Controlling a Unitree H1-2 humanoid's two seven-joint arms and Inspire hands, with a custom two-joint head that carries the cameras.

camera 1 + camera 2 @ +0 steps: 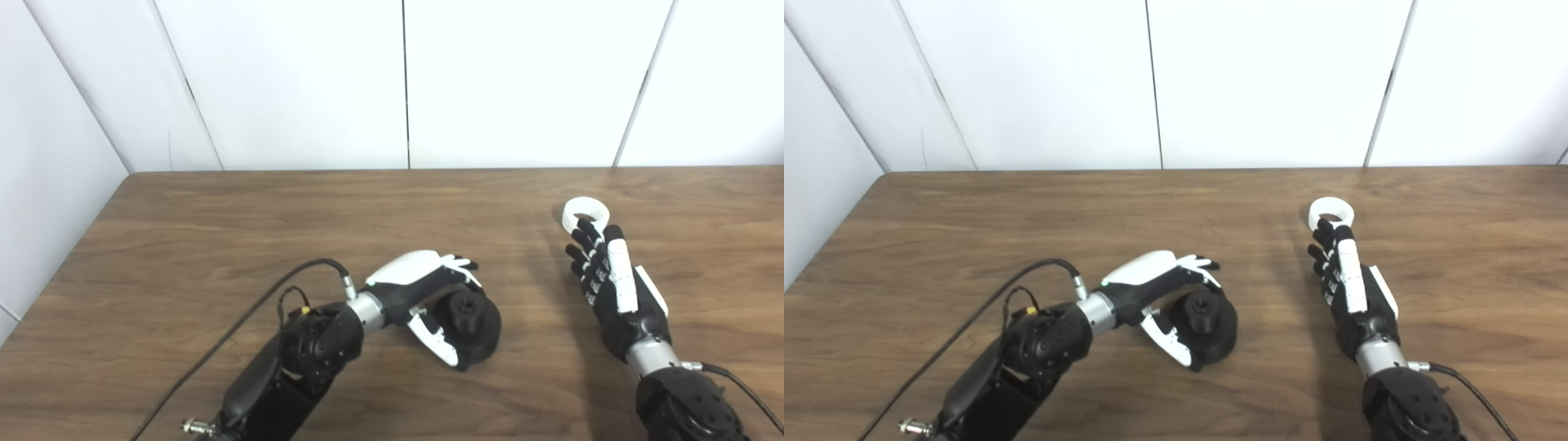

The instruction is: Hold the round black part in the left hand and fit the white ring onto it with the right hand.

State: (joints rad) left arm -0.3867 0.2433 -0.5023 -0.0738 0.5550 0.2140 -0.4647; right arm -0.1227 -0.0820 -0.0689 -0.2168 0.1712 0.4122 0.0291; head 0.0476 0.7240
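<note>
**Both hands at their parts on the table**

Nearest to me, my left hand [429, 288] is curling around the round black part [470, 327], which is sitting on the wooden table [245, 214]. My fingers are arching over its far side and my thumb [438, 340] is lying along its near side, but I cannot tell if I am really gripping it. The part is showing a small raised hub in its middle, and nothing is lying on it.

My right hand [606, 282] is stretching forward with the fingers extended and slack, grasping nothing. The fingertips are hovering well above the near edge of the white ring [586, 212], which is lying flat on the table, well apart from the black part.
</note>
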